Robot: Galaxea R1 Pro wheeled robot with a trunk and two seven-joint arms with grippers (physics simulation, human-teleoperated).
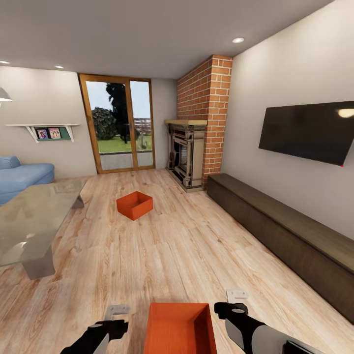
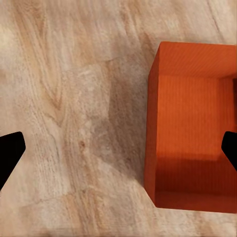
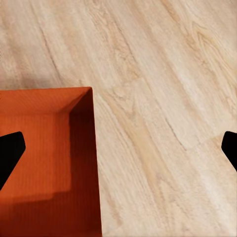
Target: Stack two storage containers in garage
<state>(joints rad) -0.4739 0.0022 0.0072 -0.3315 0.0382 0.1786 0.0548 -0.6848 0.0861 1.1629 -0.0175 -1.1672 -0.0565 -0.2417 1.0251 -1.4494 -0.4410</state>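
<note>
Two red-orange storage containers stand on the light wood-plank floor of the living room. One container (image 1: 134, 204) sits farther off, mid-room, in front of the glazed doors. The other container (image 1: 180, 327) is right below me between both arms, with its open top up. My left gripper (image 1: 117, 315) is open beside its left wall; in the left wrist view the container (image 2: 190, 128) has that wall between the spread left gripper (image 2: 118, 150) fingers. My right gripper (image 1: 236, 302) is open at its right wall; there the container (image 3: 47, 153) lies under one finger of the right gripper (image 3: 118, 150).
A low glass-topped table (image 1: 34, 216) and a blue sofa (image 1: 22, 174) stand at the left. A long dark cabinet (image 1: 285, 231) runs along the right wall under a TV (image 1: 307, 130). A fireplace (image 1: 188, 153) with a brick chimney and wood-framed glazed doors (image 1: 118, 125) are at the far end.
</note>
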